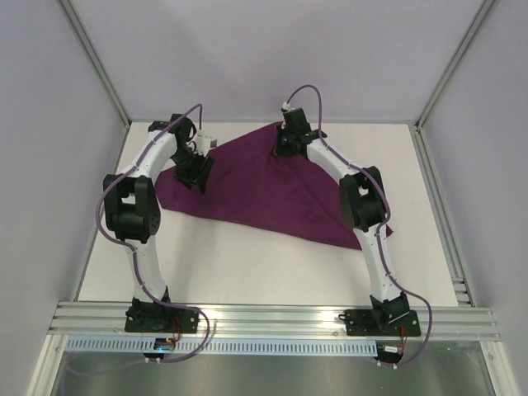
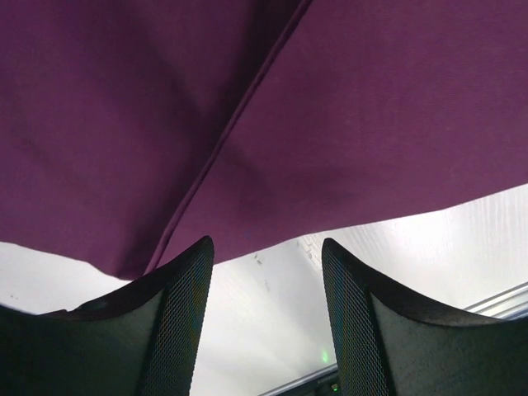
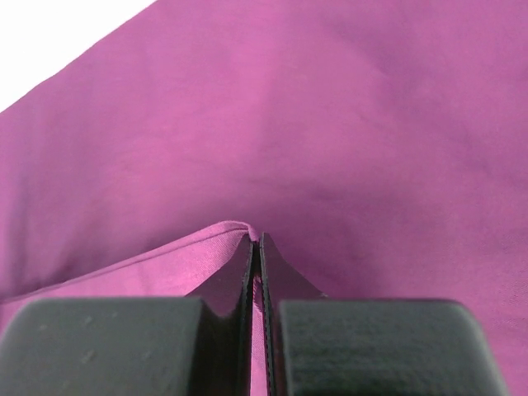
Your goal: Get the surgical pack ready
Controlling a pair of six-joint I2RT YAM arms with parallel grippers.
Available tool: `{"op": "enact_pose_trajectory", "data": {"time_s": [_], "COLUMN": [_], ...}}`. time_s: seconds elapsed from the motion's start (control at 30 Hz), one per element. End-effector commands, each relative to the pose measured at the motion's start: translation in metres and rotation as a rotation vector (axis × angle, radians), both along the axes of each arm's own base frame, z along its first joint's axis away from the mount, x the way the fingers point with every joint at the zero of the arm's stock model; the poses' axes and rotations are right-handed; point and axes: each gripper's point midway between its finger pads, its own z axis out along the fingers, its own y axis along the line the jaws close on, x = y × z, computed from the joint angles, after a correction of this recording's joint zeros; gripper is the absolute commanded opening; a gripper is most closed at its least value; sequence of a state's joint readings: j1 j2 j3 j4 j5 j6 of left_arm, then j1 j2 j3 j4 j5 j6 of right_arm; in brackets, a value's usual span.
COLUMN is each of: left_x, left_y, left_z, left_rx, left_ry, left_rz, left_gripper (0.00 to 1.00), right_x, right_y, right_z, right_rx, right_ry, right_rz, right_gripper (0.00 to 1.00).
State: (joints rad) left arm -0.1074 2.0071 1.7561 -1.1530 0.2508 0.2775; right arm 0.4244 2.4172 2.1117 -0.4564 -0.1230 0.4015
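The surgical pack shows only as a deep-purple fabric sheet, folded into a flat triangle on the white table. My right gripper is at the sheet's far tip. In the right wrist view this gripper is shut on a raised hemmed edge of the fabric. My left gripper hovers over the sheet's left corner. It stands open, with only bare table between its fingers. The fabric's edge lies just beyond the fingertips, and a fold line runs diagonally across it.
Grey walls and aluminium posts enclose the table on three sides. A metal rail runs along the near edge and carries both arm bases. A raised strip borders the right side.
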Motion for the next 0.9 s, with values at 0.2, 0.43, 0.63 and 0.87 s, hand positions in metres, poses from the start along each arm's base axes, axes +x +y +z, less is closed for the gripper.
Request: {"op": "enact_pose_trajectory", "data": {"time_s": [0.2,0.43,0.63,0.87], "left_x": [0.013,0.013,0.018,0.024], "left_y": [0.002,0.006,0.050,0.098], "left_z": [-0.011,-0.007,0.008,0.001], "left_rx": [0.024,0.047,0.096,0.073], "left_ry": [0.006,-0.010,-0.077,-0.067], "left_rz": [0.042,0.034,0.170,0.395], "left_gripper": [0.63,0.63,0.65,0.68], "right_x": [0.031,0.021,-0.018,-0.115], "right_y": [-0.027,-0.034,-0.079,-0.169], "right_z": [-0.014,0.035,0.104,0.082], "right_rx": [0.089,0.078,0.015,-0.026], "right_ry": [0.054,0.001,-0.085,0.023], "right_rz": [-0.160,-0.107,-0.164,-0.340], "right_gripper": [0.38,0.77,0.77,0.74]}}
